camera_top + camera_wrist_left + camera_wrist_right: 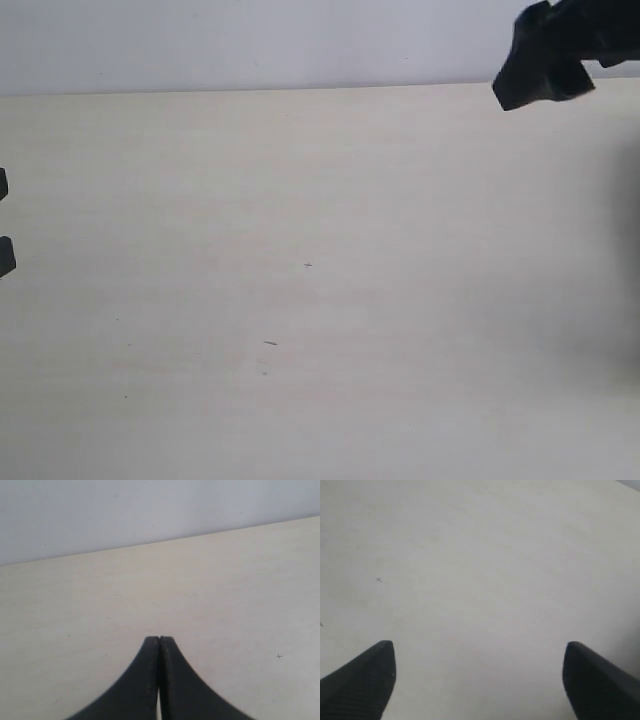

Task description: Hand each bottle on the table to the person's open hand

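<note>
No bottle shows in any view, and no person's hand is in sight. The pale cream table (pixel 300 200) fills the exterior view with only tiny dark specks on it. My left gripper (pixel 159 639) is shut, its black fingers pressed together with nothing between them, well above the table (pixel 225 580). Only two small black bits of the left arm (pixel 4 255) show at the exterior view's left edge. My right gripper (pixel 480 647) is open, jaws wide apart over bare table (pixel 480 555). In the exterior view the right gripper (pixel 540 70) hangs at the far right.
A plain light wall (pixel 250 40) rises behind the table's far edge. A soft shadow (pixel 620 300) lies on the tabletop at the right side.
</note>
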Controlling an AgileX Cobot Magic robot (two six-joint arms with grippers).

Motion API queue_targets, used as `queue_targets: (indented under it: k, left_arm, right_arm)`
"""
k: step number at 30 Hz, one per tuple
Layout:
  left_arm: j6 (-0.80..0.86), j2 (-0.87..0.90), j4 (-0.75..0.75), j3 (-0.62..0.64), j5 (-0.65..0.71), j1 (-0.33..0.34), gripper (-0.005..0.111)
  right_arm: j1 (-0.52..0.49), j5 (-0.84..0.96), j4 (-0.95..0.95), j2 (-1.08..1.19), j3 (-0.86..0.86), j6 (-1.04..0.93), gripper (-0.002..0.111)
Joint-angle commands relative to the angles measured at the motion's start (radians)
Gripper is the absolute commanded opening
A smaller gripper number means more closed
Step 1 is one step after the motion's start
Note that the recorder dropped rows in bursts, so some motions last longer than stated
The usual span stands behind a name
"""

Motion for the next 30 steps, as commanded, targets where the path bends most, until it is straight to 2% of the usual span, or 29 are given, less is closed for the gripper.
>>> queue_targets:
  k: [1,5,7,16,30]
  left_arm:
    - [-0.004,-0.002,0.005,0.005,-0.001,0.003,0.0]
    - [-0.004,-0.002,0.005,0.005,-0.001,0.003,0.0]
    - [-0.004,-0.002,0.005,0.005,-0.001,0.003,0.0]
    - [-0.004,-0.002,0.005,0.005,-0.001,0.003,0.0]
    - [-0.004,-0.002,0.005,0.005,-0.001,0.003,0.0]
  right_arm:
    - [0.0,-0.128,0.128,-0.174,0.151,-0.11,0.06]
    - [0.0,-0.242,0.271,-0.306,0.269,-0.165,0.017]
    - [0.0,-0.291,0.302,-0.361,0.315,-0.166,-0.001]
    - [0.0,-0.435,0.354,-0.494,0.485,-0.166,0.0]
    - [0.0,-0.747,0.452,-0.512,0.775,-0.157,0.0]
